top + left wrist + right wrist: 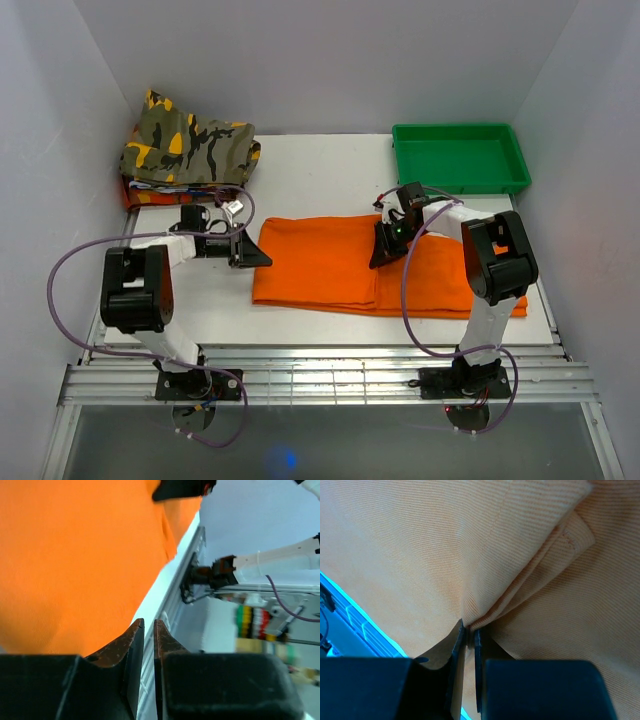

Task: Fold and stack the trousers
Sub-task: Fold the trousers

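The orange trousers lie folded in a long band across the middle of the table and fill the left of the left wrist view. My right gripper is down on the middle of the band. In the right wrist view it is shut on a pinched ridge of the trousers, with folded layers fanning out from the tips. My left gripper sits at the band's left end. Its jaws stand a narrow slit apart with only the table showing between them; the cloth lies beside them, not in them.
A folded camouflage garment lies on other folded clothes at the back left corner. A green tray stands at the back right. White walls close in both sides. The metal rail marks the table's near edge.
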`<state>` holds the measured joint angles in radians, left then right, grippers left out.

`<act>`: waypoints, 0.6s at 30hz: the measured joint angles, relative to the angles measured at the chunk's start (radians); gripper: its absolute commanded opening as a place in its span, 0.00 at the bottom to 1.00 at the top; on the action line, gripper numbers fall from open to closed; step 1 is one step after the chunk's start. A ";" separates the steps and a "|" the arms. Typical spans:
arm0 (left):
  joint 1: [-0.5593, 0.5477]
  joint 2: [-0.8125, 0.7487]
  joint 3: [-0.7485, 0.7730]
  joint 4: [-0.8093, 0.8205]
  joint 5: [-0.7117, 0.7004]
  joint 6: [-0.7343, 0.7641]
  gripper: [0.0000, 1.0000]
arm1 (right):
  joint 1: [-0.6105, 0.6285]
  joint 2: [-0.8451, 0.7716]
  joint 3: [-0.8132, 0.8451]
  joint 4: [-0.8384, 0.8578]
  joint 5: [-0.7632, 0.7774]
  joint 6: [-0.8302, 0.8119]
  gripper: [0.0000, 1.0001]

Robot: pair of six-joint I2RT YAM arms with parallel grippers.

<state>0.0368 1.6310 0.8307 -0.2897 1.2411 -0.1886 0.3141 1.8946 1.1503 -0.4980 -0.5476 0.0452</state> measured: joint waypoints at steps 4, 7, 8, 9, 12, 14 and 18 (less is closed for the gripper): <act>-0.001 0.164 -0.043 -0.057 0.016 0.017 0.24 | -0.002 0.010 0.008 -0.006 -0.008 0.000 0.08; 0.003 0.323 -0.049 -0.086 0.009 0.053 0.23 | -0.003 0.019 0.019 -0.016 -0.013 -0.001 0.08; 0.019 0.340 -0.043 -0.098 0.039 0.053 0.23 | -0.003 0.025 0.024 -0.021 -0.017 -0.002 0.08; 0.021 0.347 -0.036 -0.109 0.048 0.060 0.23 | -0.003 0.032 0.031 -0.026 -0.021 -0.002 0.08; 0.036 0.362 -0.010 -0.163 0.069 0.072 0.25 | -0.005 0.050 0.047 -0.035 -0.037 -0.002 0.08; 0.043 0.365 0.009 -0.195 0.060 0.081 0.33 | -0.005 0.056 0.055 -0.039 -0.044 -0.002 0.08; 0.108 0.352 0.103 -0.251 -0.058 0.130 0.49 | -0.005 0.064 0.066 -0.050 -0.049 -0.002 0.11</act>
<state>0.1448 1.9831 0.9333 -0.5407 1.1835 -0.0589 0.3092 1.9587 1.2163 -0.5480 -0.5964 0.0429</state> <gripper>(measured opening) 0.406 0.118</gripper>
